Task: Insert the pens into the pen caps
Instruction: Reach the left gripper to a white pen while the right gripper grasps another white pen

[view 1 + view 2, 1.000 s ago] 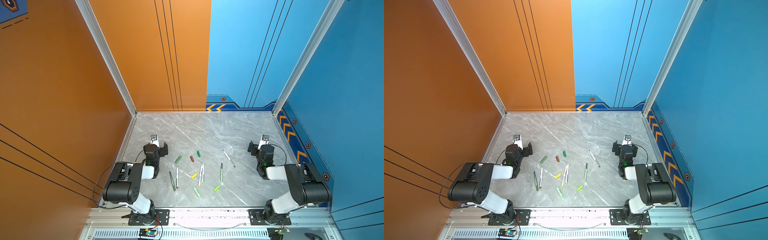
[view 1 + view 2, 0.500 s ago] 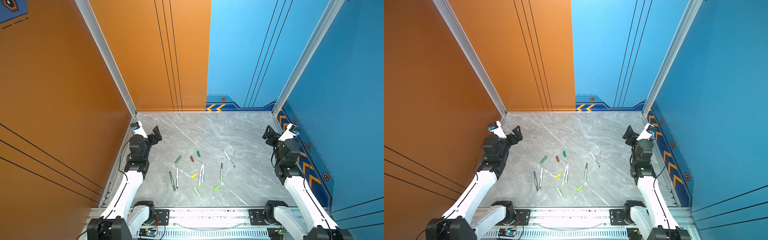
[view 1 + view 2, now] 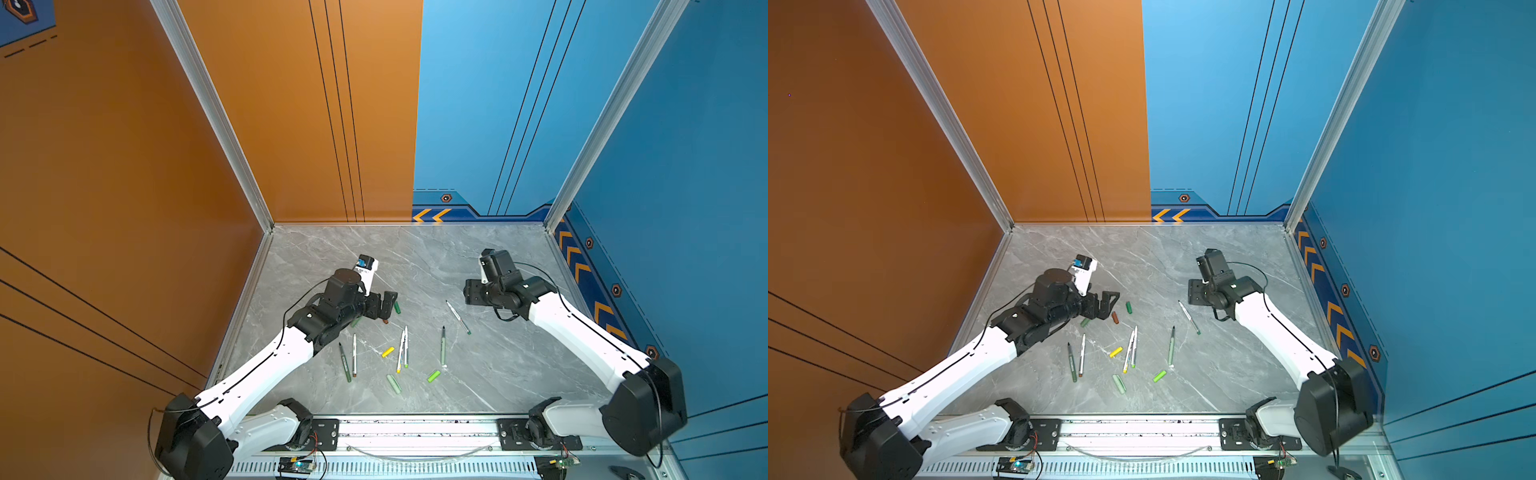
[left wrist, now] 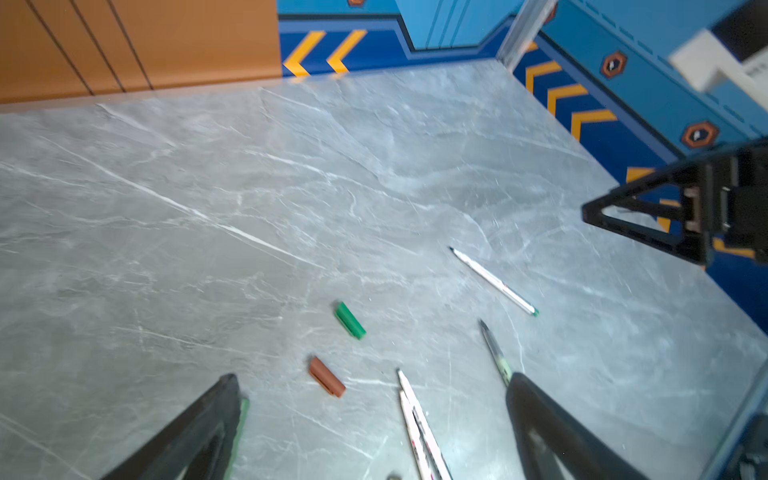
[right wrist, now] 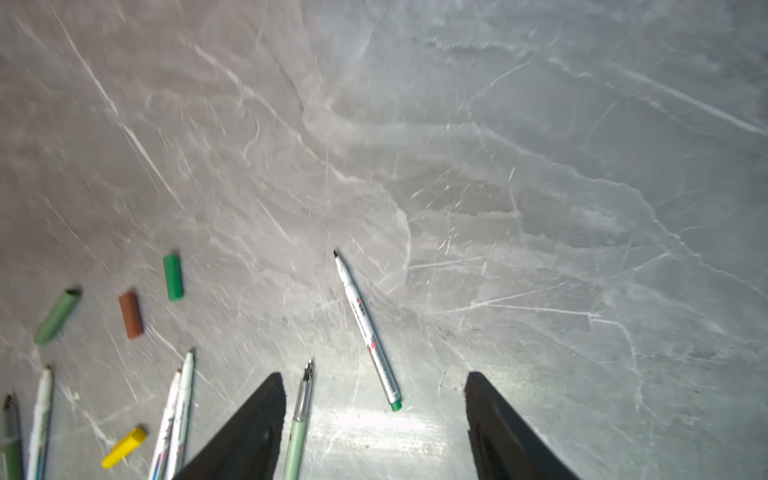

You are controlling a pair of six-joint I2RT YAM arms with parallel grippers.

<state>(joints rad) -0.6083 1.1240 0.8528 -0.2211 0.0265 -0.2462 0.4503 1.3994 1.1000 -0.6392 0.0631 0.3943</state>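
An orange wall (image 3: 291, 124) and a blue wall (image 3: 498, 104) stand far beyond both hands, at the back of the grey surface (image 3: 498, 374). Pens and caps lie loose on the surface, in the space between the two hands.

The left hand (image 3: 1109, 306) is wide open and holds nothing. In the left wrist view the brown cap (image 4: 327, 377) lies just in front of it, between its two fingers (image 4: 199, 428). The dark green cap (image 4: 350, 320) lies a little further out, near the brown one but apart from it. A duller green cap (image 3: 1085, 322) lies right by one finger, half hidden under the arm. I cannot tell if the finger touches it.

The right hand (image 5: 374, 374) has its fingers apart and holds nothing. The white pen with the green end (image 5: 368, 328) lies just in front of it, with its tip pointing away from the hand. The pale sage pen (image 5: 301, 415) lies close along the inside of one finger.

Between the hands, two white pens (image 3: 406, 347) lie side by side, with the yellow cap (image 3: 387, 352) just beside them. The white pen with the brown end (image 3: 354, 353) and the dark olive pen (image 3: 345, 361) lie behind the left hand, beside its arm. The lime cap (image 3: 433, 376) and the pale green cap (image 3: 394, 383) lie farthest from both hands, near the metal rail (image 3: 415, 428).
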